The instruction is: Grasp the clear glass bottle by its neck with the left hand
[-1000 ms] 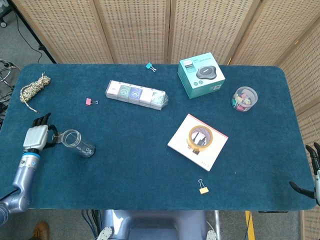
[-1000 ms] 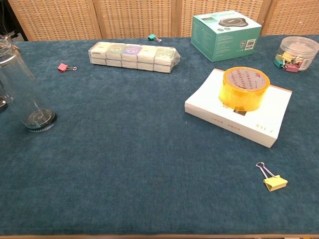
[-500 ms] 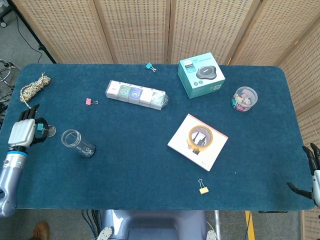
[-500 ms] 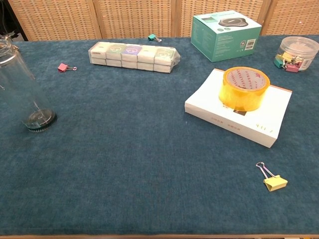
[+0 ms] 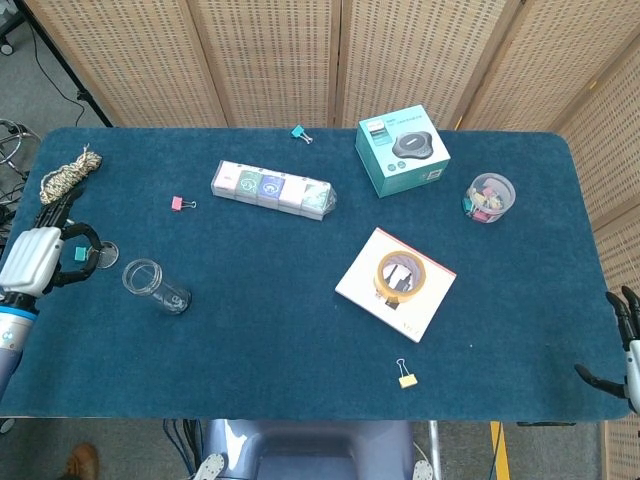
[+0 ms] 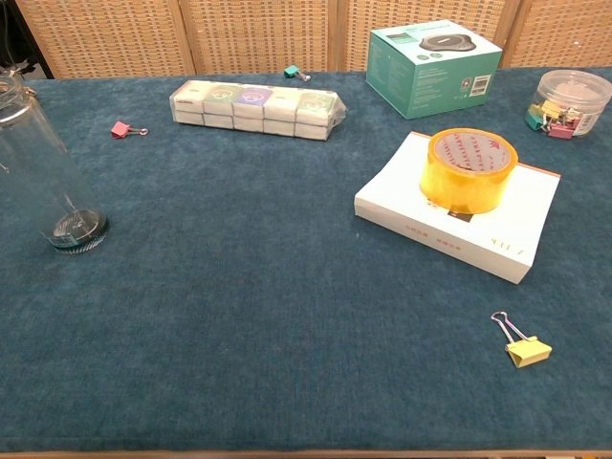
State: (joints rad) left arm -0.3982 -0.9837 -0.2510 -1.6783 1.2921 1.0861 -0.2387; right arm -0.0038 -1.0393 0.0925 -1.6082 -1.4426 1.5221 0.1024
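Clear glass bottle (image 5: 155,287) stood upright near table's (image 5: 260,330) left edge. Left hand (image 5: 35,258) sat at its 9–10 o'clock, apart, fingers curled loosely, holding nothing. Right hand (image 5: 622,350) at right edge, fingers spread.

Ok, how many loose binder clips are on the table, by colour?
Pink binder clip: 1
Teal binder clip: 2
Yellow binder clip: 1
Total: 4 loose. The clips inside the clear tub are not counted.

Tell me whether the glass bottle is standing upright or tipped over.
Upright. The chest view shows the bottle standing on its base on the table; the head view looks down into its round mouth.
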